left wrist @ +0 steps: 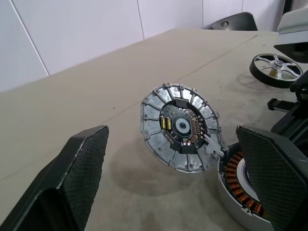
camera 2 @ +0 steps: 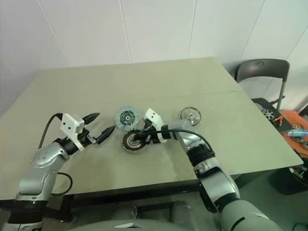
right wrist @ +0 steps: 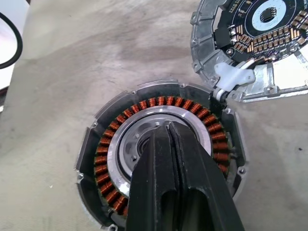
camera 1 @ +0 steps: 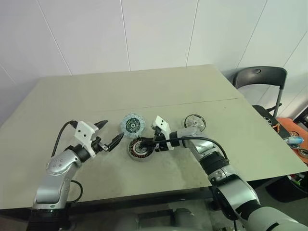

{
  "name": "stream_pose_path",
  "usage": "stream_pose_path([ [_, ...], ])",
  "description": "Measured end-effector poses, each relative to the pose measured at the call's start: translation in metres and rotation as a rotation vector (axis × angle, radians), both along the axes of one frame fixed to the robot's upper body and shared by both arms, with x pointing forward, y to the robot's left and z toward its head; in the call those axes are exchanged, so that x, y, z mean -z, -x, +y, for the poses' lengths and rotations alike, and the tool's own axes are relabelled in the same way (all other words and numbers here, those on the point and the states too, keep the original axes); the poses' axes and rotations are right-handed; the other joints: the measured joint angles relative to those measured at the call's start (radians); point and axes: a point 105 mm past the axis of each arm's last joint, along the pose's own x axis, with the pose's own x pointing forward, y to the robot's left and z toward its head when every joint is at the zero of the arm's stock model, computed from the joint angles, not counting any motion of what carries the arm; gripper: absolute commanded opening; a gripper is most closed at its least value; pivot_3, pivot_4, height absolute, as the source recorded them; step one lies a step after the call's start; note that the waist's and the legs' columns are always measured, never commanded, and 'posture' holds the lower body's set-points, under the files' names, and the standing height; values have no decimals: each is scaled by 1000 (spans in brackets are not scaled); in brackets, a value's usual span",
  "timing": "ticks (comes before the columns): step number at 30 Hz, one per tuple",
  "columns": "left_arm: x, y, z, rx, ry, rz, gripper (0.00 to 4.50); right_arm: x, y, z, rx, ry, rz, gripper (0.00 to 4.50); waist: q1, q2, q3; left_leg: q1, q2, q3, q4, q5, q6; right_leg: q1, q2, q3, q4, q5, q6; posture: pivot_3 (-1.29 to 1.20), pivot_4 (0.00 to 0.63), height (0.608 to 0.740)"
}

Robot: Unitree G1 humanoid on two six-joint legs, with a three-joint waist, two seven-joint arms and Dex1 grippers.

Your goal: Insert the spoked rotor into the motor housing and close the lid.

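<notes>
The right pincer (right wrist: 171,130), closed and empty, hovers over the motor housing (camera 1: 140,148) centre; the spoked rotor (camera 1: 194,122) lies flat on the desk (camera 1: 144,91) behind its forearm, nearer this arm than the open left pincer (camera 1: 109,134).

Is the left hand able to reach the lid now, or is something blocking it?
Probably yes. The left hand is open and points toward the lid, with bare table between them. The right hand, shut over the motor housing, stays off that path.

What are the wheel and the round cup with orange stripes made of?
The rotor looks like bare shiny metal, silvery with spokes. The housing seems to be grey metal; its orange ring looks like copper wire coils around a silvery centre.
</notes>
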Motion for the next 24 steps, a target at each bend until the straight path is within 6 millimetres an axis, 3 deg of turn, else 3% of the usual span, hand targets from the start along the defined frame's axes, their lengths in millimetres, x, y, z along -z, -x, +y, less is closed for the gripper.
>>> stream_pose_path([
  [5, 0, 0, 1, 2, -5, 1, 4500, -2, 5, 10, -9, -46, 38, 27, -14, 0, 0, -1, 0, 0, 0, 0, 0, 0, 0, 0, 0, 0, 0, 0, 0, 740],
  [14, 4, 0, 2, 9, -6, 16, 4500, -11, 3, 8, 10, -99, 60, 27, -17, 0, 0, -1, 0, 0, 0, 0, 0, -1, 0, 0, 0, 0, 0, 0, 0, 740],
  [19, 6, 1, 2, 10, -5, 17, 4500, 3, -3, 2, 59, -17, 33, 27, -17, 0, 0, -1, 0, 0, 0, 0, 0, -1, 0, 0, 0, 0, 0, 0, 0, 740],
  [24, 7, 1, 3, 10, -5, 22, 4500, 3, -4, 3, 63, -18, 22, 27, -17, 0, 0, -1, 0, 0, 0, 0, 0, 0, 0, 0, 0, 0, 0, 0, 0, 740],
])
